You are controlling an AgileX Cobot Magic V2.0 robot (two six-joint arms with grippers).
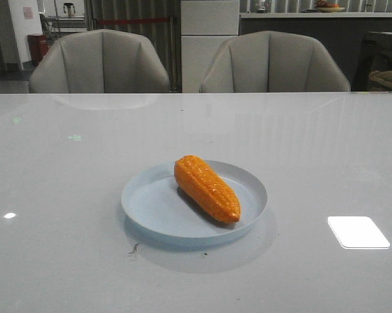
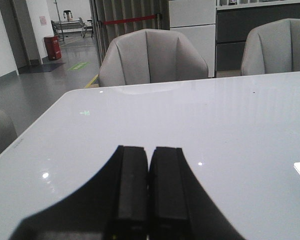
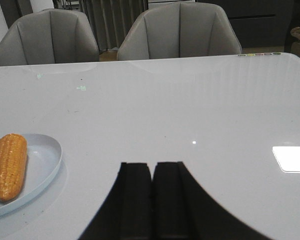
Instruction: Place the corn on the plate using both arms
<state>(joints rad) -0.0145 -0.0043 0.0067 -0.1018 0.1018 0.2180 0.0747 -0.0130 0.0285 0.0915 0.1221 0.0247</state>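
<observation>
Glossy white counter (image 1: pixel 65 195): one obstacle group near centre, a round shallow pale blue plate (image 1: pixel 150 202) with the glossy orange toy corn cob (image 1: pixel 207 188) lying diagonally in it. Open surface on all sides of the plate. Two grey upholstered chairs (image 1: pixel 99 62) stand at the far edge. Both black pincers, left (image 2: pixel 149 187) and right (image 3: pixel 152 197), fingers pressed together, sit well apart from the plate.

From the front we look forward, low over the desk (image 1: pixel 65 163), with the plate (image 1: pixel 150 208) near us and two chairs (image 1: pixel 99 62) beyond it. Our left wrist camera sits just above its closed claw (image 2: pixel 149 165), facing across bare desk toward the same chairs. Our right wrist camera, above its closed claw (image 3: pixel 152 175), looks likewise and catches the plate at its edge, shared with the front view.
</observation>
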